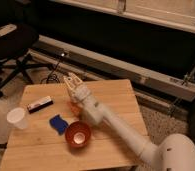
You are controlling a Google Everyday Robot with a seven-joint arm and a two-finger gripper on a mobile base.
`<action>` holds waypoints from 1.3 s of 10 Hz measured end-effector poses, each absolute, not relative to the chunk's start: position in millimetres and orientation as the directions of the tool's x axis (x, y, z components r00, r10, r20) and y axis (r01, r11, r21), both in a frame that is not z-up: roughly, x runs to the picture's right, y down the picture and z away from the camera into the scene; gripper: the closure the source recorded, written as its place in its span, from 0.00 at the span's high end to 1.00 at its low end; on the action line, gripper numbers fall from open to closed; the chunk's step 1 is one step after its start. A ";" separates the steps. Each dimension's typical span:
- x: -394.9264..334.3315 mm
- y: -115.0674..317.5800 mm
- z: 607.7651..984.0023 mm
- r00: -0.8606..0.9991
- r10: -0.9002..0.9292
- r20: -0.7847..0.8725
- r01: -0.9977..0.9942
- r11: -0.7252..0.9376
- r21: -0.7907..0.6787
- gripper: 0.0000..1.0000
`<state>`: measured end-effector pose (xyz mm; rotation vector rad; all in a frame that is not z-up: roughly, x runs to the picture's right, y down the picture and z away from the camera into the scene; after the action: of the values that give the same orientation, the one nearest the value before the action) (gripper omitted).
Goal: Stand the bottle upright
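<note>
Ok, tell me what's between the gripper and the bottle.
Nothing visible does. The gripper is above the table's far edge; only bare tabletop lies between it and the bottle, which lies flat nearer the paper cup.
</note>
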<state>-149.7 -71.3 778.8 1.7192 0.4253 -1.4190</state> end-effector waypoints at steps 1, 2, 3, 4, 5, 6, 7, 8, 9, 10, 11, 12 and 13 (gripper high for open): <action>-148.7 -71.5 780.0 0.295 -0.246 -0.923 0.714 -0.585 0.384 0.67; -148.2 -72.5 779.4 0.294 -0.243 -0.924 0.716 -0.584 0.381 0.67; -147.5 -73.3 778.9 0.292 -0.240 -0.926 0.719 -0.583 0.378 0.67; -146.7 -74.0 778.4 0.290 -0.237 -0.927 0.722 -0.582 0.374 0.67; -147.2 -74.3 776.0 0.291 -0.232 -0.928 0.721 -0.584 0.372 0.67; -148.4 -74.9 771.9 0.295 -0.225 -0.929 0.719 -0.589 0.371 0.67; -149.8 -75.2 768.7 0.298 -0.224 -0.928 0.714 -0.593 0.372 0.67; -151.2 -74.1 767.0 0.297 -0.227 -0.927 0.708 -0.599 0.373 0.67; -151.2 -72.7 766.0 0.289 -0.232 -0.929 0.703 -0.607 0.371 0.67; -149.8 -71.9 766.3 0.278 -0.237 -0.931 0.701 -0.612 0.365 0.67; -145.9 -71.3 767.2 0.258 -0.243 -0.935 0.702 -0.618 0.354 0.67; -140.5 -71.5 767.9 0.238 -0.246 -0.940 0.704 -0.623 0.341 0.67; -131.2 -72.2 769.3 0.212 -0.247 -0.945 0.709 -0.627 0.323 0.67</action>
<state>-131.2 -72.2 769.3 1.6982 0.4366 -1.5299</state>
